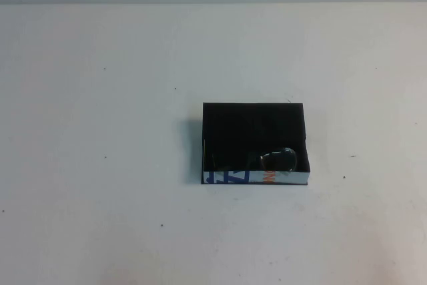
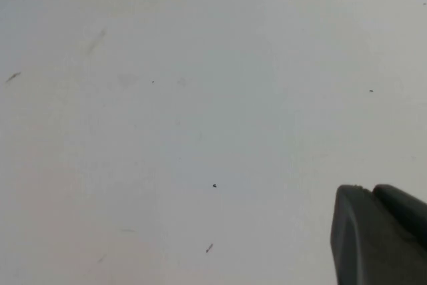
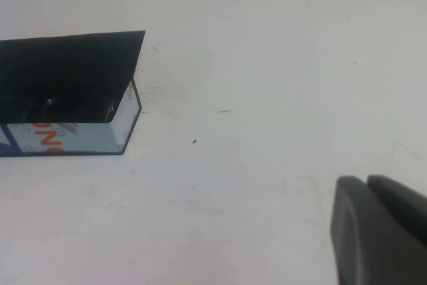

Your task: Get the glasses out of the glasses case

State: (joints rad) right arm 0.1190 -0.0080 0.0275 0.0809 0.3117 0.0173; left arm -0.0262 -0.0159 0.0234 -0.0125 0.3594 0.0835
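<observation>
Only a dark corner of the left pincer (image 2: 380,235) shows in the left wrist view, hanging over bare white tabletop (image 2: 200,118) with nothing in its grasp that can be seen; how far its fingers are parted cannot be told. The right pincer (image 3: 380,228) is likewise a dark sliver in the right wrist view, above the tabletop and well apart from the glasses case (image 3: 70,91), touching nothing visible, and its opening cannot be told either. Neither arm appears in the high view. There the glasses case (image 1: 253,141) sits a little right of the middle of the tabletop (image 1: 100,165), a shallow black box lying open with its white front edge, printed in blue and orange, on the near side. The glasses (image 1: 278,159) lie inside it, in the near right corner against the front edge, one greyish lens catching the light; the rest of the frame is lost in the black interior. In the right wrist view only a few glints of the glasses (image 3: 107,106) show behind the printed edge. White tabletop spreads wide on every side of the case, marked only by small dark specks, and the far edge of the tabletop meets a pale wall.
</observation>
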